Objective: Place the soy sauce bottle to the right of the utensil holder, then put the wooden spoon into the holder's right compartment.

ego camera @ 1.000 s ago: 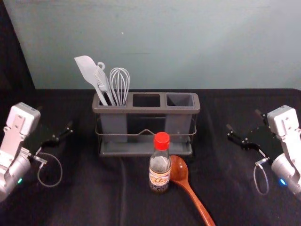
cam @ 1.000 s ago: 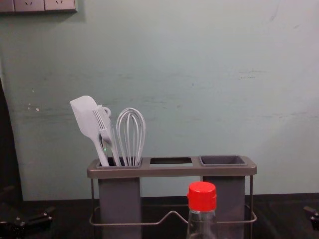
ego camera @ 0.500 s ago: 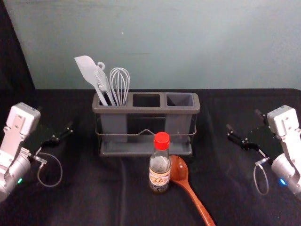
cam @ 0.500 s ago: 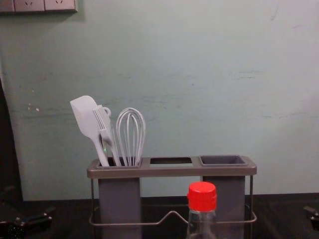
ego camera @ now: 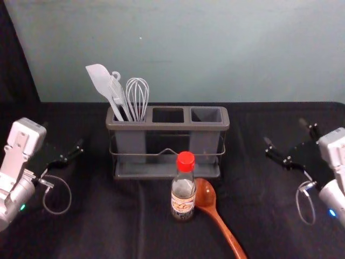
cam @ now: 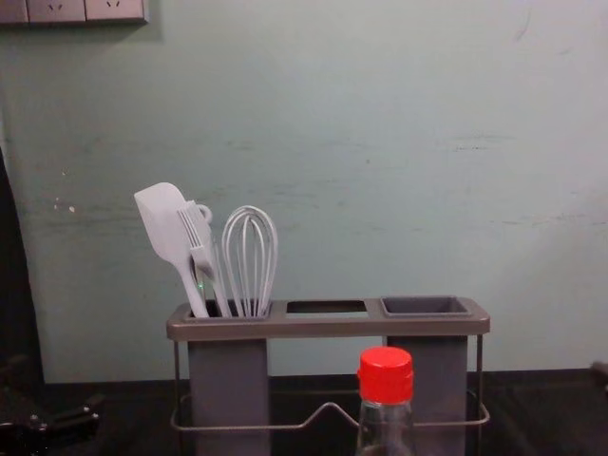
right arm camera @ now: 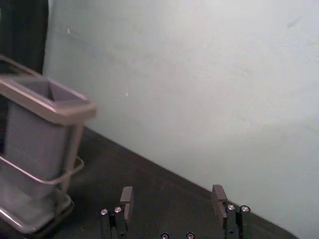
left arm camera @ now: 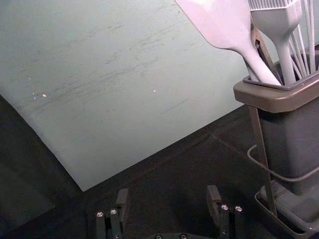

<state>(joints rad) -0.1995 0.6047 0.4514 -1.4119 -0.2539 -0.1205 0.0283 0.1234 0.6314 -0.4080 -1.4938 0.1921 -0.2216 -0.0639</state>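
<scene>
In the head view the soy sauce bottle, red-capped, stands upright in front of the utensil holder. Beside it the wooden spoon lies bowl-end toward the holder. The holder's right compartment holds nothing. My right gripper is open, well to the right of the holder; the right wrist view shows the gripper with nothing between its fingers. My left gripper is parked left of the holder, open and empty in the left wrist view, where the gripper faces the wall.
A white spatula, a brush and a whisk stand in the holder's left compartment and rise above its rim. The wall runs behind the black-covered table.
In the head view my right gripper and its arm have shifted a little to the right. The left arm, bottle, spoon and holder are where they were.
</scene>
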